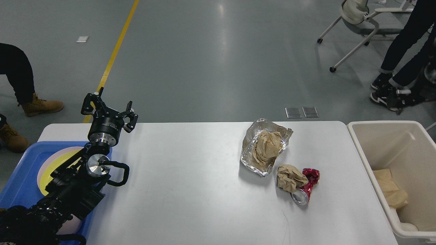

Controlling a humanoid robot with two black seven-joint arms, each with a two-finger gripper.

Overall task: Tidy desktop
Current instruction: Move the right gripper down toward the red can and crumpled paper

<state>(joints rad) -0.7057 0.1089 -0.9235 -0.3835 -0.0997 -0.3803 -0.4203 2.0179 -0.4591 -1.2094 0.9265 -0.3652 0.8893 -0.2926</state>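
3 pieces of litter remain on the counter (190,190), the large white smooth slab with rounded corners that fills the lower centre of the frame. Right of centre lies a crumpled foil sheet (253,154) cupping a brown paper wad (267,146). Just below it, a second paper ball (289,177) touches a crushed red can (306,187).

Handling estimate: all 3 are light. Foil is thin, shiny and yields easily; pinch a raised edge. Paper is soft and compressible; grip across the bulk. The can is creased metal, stiffer, possibly slippery; grip across its flattened waist.

At left, the left end effector (107,110) hovers with fingers spread apart, empty, above the blue tray (20,177). The right end effector is partly in frame at the far right edge, above the bin. A cream bin (361,143) at lower right holds paper.
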